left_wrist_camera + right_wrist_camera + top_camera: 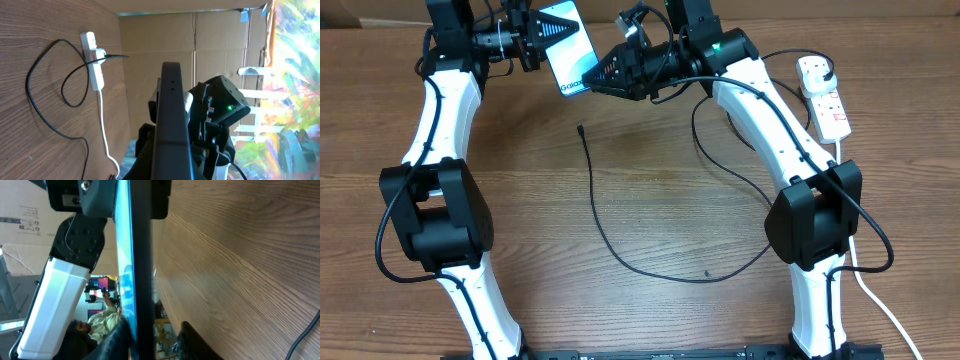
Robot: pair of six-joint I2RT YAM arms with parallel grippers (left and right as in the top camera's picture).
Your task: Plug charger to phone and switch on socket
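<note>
The phone [570, 48] is held off the table at the back, screen up, with its "Galaxy" end toward the right arm. My left gripper [534, 42] is shut on its far end. My right gripper [594, 78] is open, its fingers [155, 330] on either side of the phone's edge [142, 270], one touching the screen and the other apart. The phone shows edge-on in the left wrist view [172, 115]. The charger cable [620, 250] lies on the table, its tip [581, 128] free below the phone. Its plug [817, 68] sits in the socket [830, 105], which also shows in the left wrist view [94, 60].
The socket's thick white cord [875, 300] runs down the right side of the wooden table [650, 190]. The black cable loops across the middle and under the right arm. A cardboard wall [200, 45] stands behind the table.
</note>
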